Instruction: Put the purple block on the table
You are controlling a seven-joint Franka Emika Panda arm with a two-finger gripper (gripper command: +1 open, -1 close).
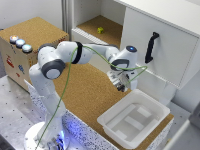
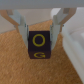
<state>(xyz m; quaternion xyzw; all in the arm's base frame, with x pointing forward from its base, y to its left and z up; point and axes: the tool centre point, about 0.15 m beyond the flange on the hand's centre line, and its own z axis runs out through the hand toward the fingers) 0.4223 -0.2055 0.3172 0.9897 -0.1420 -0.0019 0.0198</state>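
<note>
Wrist view: hand [image 2: 39, 31] half closed, gripping the purple block [image 2: 38, 45] between its fingers.

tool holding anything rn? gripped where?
Yes: the purple block, pinched between the tool's two fingers on opposite side faces, near its top.

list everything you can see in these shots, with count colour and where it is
purple block: 1, near-black purple with yellow letters, between the gripper's fingers, well above the cork
table: 1, brown cork top, white speckled sides, centre of the scene
white tray: 1, white, on the table toward the exterior view's right
button box: 1, cork top, three round buttons, exterior view's left
yellow object: 1, yellow, in the open cabinet compartment behind
cabinet door handle: 1, black, on the white door
cable: 1, green, along the arm
arm: 1, white
gripper: 1, pale fingers shut on the block
</note>
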